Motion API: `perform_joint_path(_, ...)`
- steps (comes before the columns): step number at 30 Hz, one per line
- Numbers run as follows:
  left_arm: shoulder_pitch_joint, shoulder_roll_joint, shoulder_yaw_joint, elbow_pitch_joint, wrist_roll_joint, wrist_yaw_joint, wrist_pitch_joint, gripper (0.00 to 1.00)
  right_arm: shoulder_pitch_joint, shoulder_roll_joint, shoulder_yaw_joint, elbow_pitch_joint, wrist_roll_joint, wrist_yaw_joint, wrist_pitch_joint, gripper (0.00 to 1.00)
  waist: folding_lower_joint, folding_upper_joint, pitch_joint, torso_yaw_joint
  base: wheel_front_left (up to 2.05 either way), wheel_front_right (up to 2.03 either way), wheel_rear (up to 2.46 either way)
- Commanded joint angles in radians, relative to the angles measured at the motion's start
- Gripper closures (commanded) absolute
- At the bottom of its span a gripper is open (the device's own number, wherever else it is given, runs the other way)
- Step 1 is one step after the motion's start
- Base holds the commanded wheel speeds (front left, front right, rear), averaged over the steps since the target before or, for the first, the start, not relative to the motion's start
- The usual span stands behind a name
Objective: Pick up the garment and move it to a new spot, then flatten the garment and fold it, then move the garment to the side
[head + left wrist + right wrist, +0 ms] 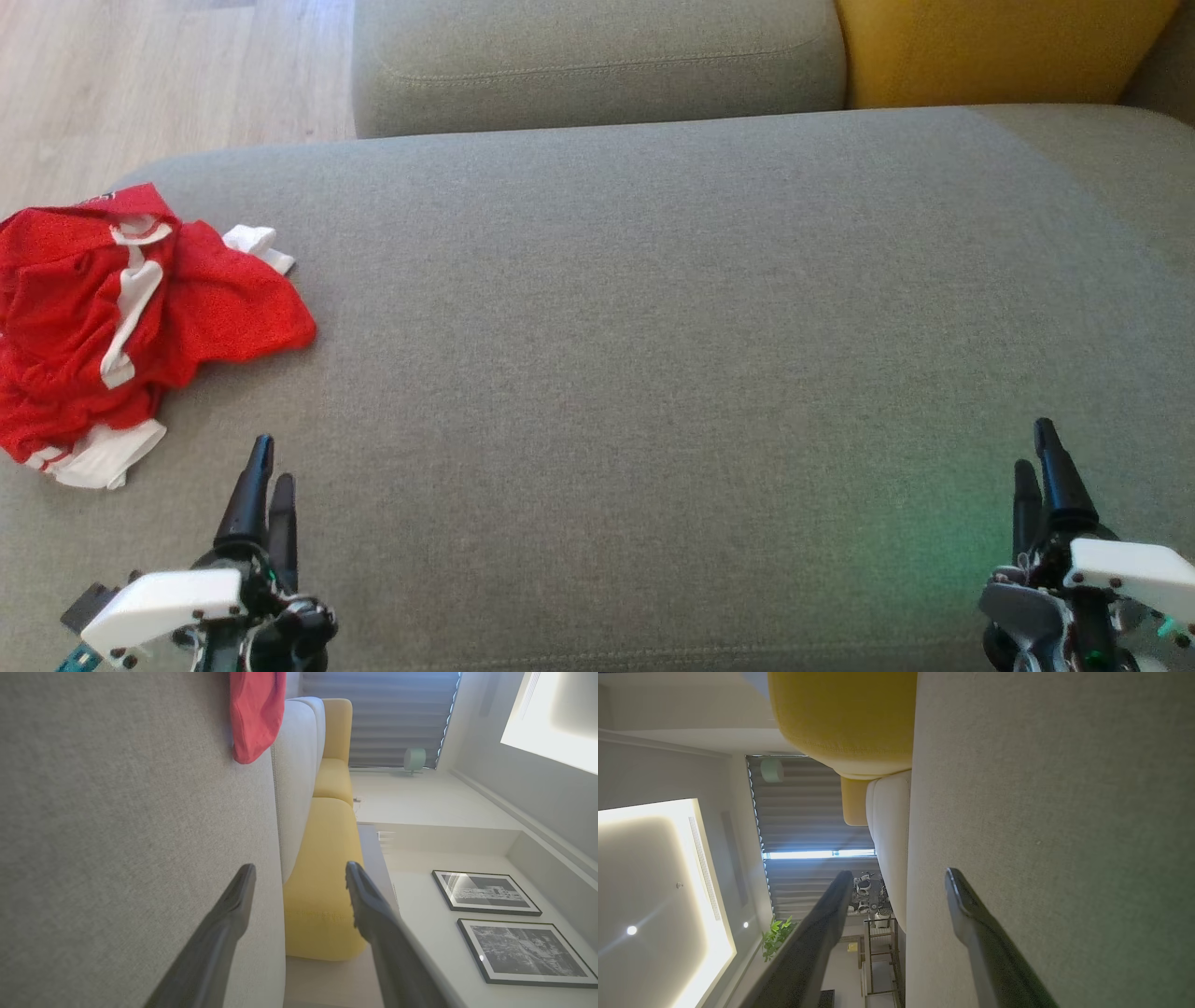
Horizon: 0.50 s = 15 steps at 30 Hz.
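The crumpled garment point(121, 317) lies untouched at the sofa's point(653, 327) left end, so the left gripper point(274, 459) and the right gripper point(1034, 446) hang wide open, empty.

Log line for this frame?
phase: pre-grasp | garment: crumpled, on sofa, left | left gripper: open, empty | right gripper: open, empty

The left pincer point(274, 459) and right pincer point(1034, 445) pair tapered black fingers point(247, 504) with white screwed housings point(163, 602).
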Motion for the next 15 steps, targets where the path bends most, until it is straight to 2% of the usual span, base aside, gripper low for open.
perform_joint_path(1, -0.061, 0.015, -0.003, -0.041, 0.014, -0.002, -0.007, 0.0, -0.051, -0.016, 0.009, -0.041, -0.019, 0.0, -0.009, 0.0, 0.0, 0.0, 0.0, 0.0, 0.0, 0.0, 0.0)
perform_joint_path(15, -0.08, 0.013, 0.007, -0.106, 0.239, -0.003, -0.052, 0.0, -0.071, -0.024, 0.029, -0.104, -0.253, 0.0, -0.051, 0.0, 0.0, 0.0, -0.001, -0.001, 0.0, 0.0, 0.0)
